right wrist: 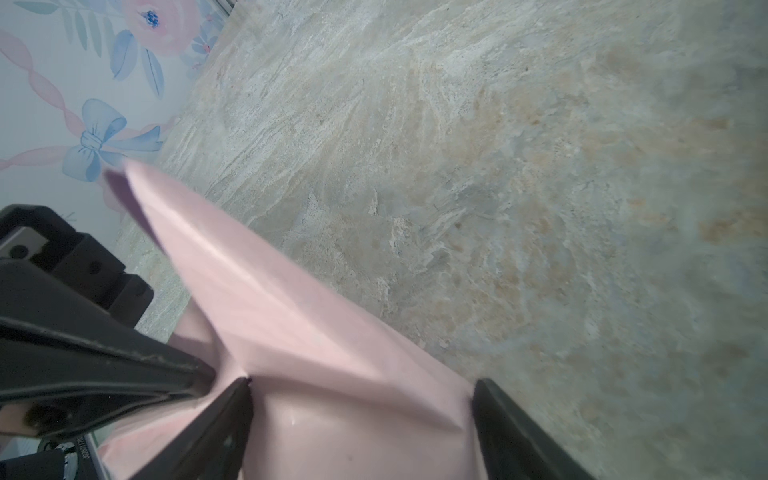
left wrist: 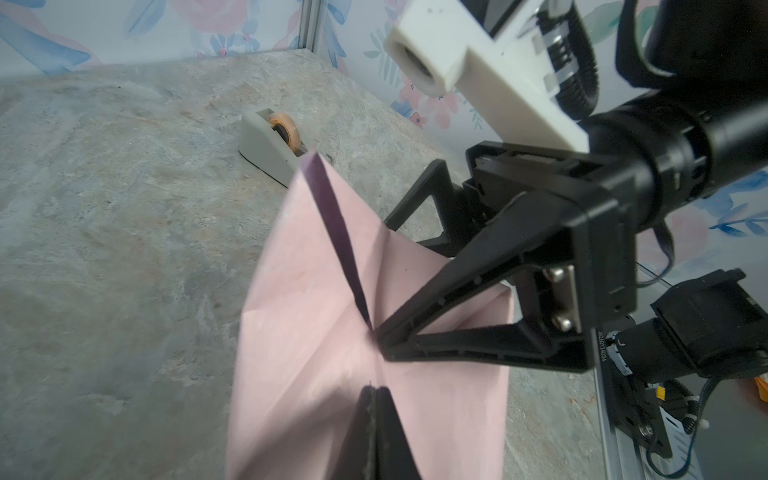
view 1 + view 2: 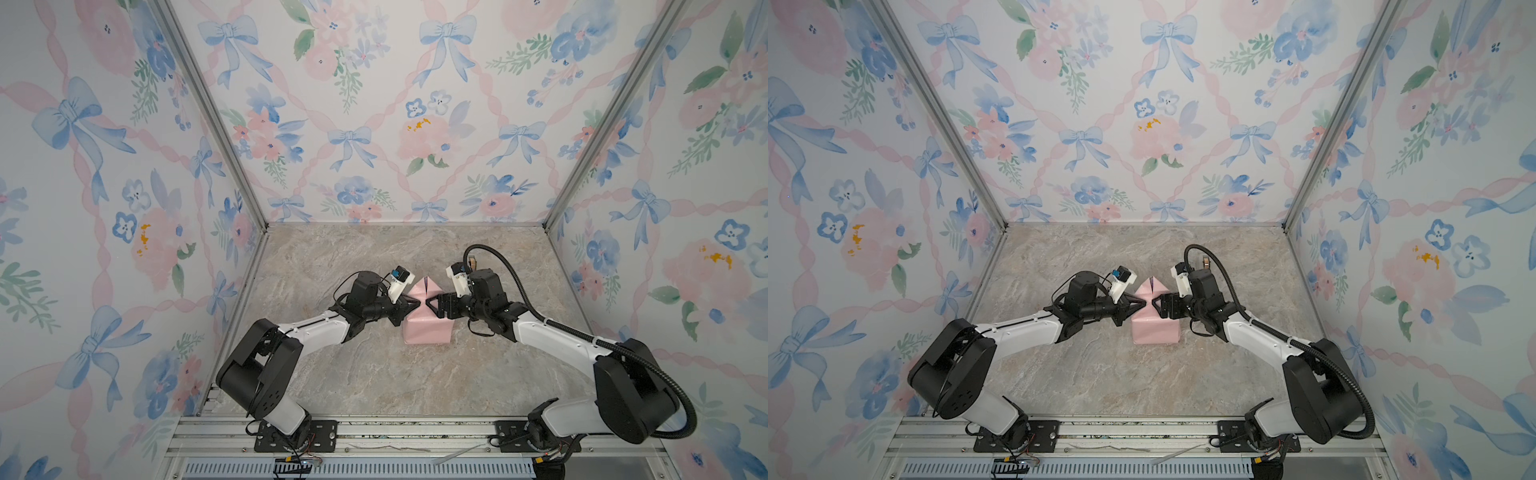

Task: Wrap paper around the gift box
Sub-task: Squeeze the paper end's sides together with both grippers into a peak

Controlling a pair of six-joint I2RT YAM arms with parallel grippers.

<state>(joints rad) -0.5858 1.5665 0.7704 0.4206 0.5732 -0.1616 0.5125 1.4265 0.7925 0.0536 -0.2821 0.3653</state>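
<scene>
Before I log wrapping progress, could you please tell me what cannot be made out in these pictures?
Gift box: hidden in every view by the paper.
Tape dispenser: nearly all behind the right arm in both top views.
Left pincer: blurred, cut off by the left wrist view's edge.

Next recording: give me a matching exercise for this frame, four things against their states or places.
1 left gripper
2 right gripper
3 paper
4 tape dispenser

A pink side outward, folded up
B jaws wide apart
C on the table, apart from the paper
D jaws shut

Pairs: 1-D, 2-B, 3-A, 4-C
</scene>
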